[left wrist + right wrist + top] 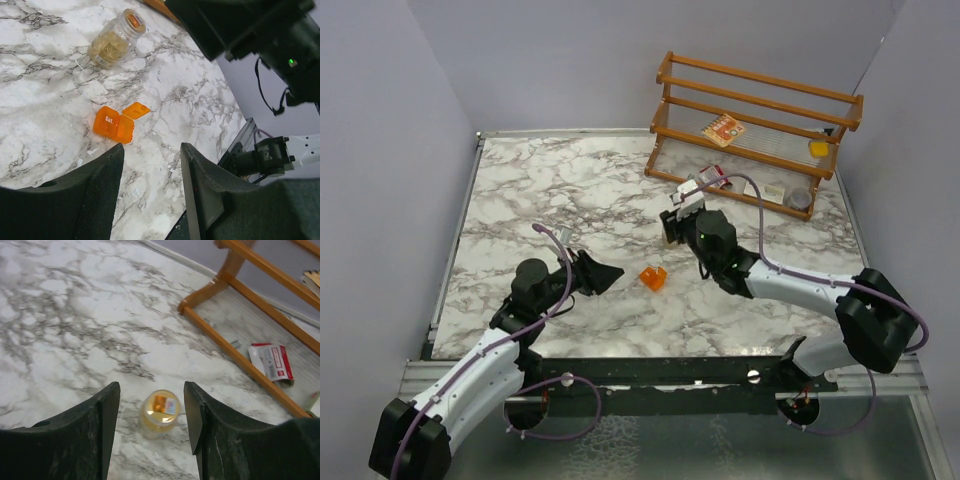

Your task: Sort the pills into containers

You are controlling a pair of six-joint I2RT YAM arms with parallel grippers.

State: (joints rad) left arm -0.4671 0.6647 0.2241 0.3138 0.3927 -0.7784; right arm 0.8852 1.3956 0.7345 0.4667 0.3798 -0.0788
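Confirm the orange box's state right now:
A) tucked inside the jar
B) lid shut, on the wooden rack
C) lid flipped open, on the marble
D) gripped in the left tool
C: the orange box lies on the marble table with its lid hinged open, ahead of the open left tool.

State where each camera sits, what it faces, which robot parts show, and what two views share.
Top external: above, behind the arms, looking down at the marble table; both arms show.
Left wrist: on left arm, facing the orange box; open left gripper shows.
Right wrist: facing the jar; open right gripper shows.
Shared: both wrist views show the jar.
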